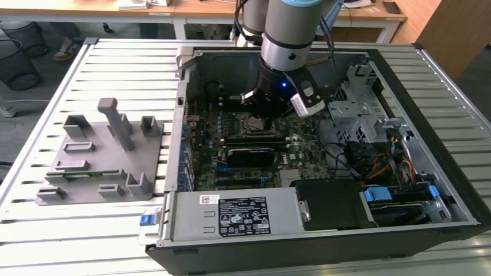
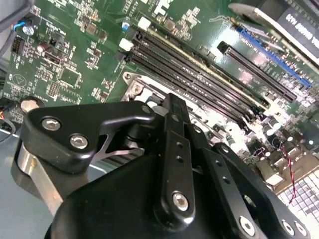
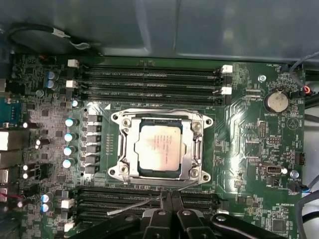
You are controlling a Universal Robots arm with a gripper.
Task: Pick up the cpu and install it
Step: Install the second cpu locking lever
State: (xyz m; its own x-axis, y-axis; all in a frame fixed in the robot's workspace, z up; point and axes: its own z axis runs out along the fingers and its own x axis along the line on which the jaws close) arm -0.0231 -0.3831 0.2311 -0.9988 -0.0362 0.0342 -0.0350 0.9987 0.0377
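Note:
The cpu, a silvery square chip, lies flat inside the metal socket frame on the green motherboard in the first wrist view. My gripper hovers beside the socket, over the memory slots along one side of it. Its black fingers are pressed together with nothing between them. In the exterior view the gripper hangs inside the open computer case, just above the socket, which it partly hides.
A grey plastic fixture stands on the slatted table at the exterior view's left. Inside the case are the power supply, a metal drive cage and bundled cables. Memory slots flank the socket.

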